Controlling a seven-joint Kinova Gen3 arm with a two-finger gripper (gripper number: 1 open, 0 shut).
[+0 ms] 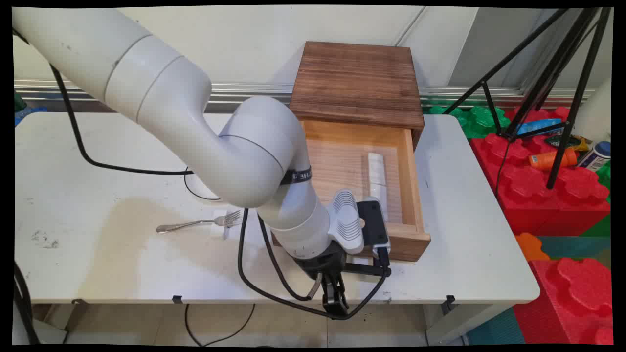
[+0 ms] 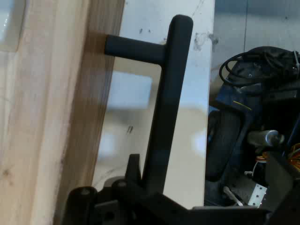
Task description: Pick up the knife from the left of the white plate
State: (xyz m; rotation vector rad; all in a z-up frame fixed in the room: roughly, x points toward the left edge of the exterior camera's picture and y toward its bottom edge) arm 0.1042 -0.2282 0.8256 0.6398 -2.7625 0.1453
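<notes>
Jaws (image 1: 336,298): I see them closed on the handle (image 2: 166,108), so the drawer (image 1: 362,166) stands open.
Drawer: white block (image 1: 376,178) inside.
Desk (image 1: 98,254): fork (image 1: 200,223) lies left.

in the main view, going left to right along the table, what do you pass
fork → end effector at the drawer's black handle → open wooden drawer with a white object lying in it → bare right end of the white table → red blocks beside the table
</notes>
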